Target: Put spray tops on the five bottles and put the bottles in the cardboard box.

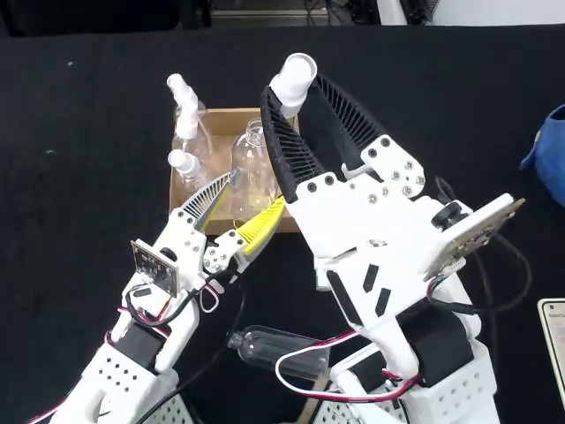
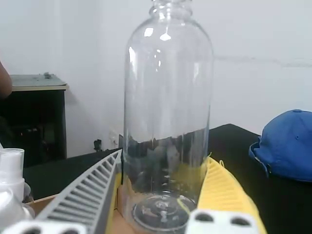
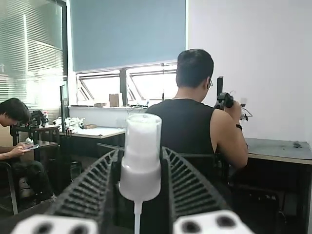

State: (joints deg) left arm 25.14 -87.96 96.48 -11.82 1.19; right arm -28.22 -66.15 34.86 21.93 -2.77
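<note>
One clear plastic bottle [image 1: 252, 159], round-shouldered with its neck uncapped, stands upright in the cardboard box [image 1: 225, 115]. Left gripper [image 2: 165, 161]: ribbed fingers, one grey and one yellow, pressed against the bottle's lower sides. Far capped bottle [image 1: 188, 119] and near capped bottle [image 1: 185, 168]: clear, with white spray tops fitted, upright in the same box beside it. Right gripper [image 1: 291, 95]: black ribbed fingers clamped on a loose white spray top [image 1: 294, 75], its thin tube hanging between them. Lying bottle [image 1: 274, 346]: clear, on its side on the black table [image 1: 88, 132] between the arm bases. Blue cap [image 1: 549, 155]: fabric, beyond the right arm.
</note>
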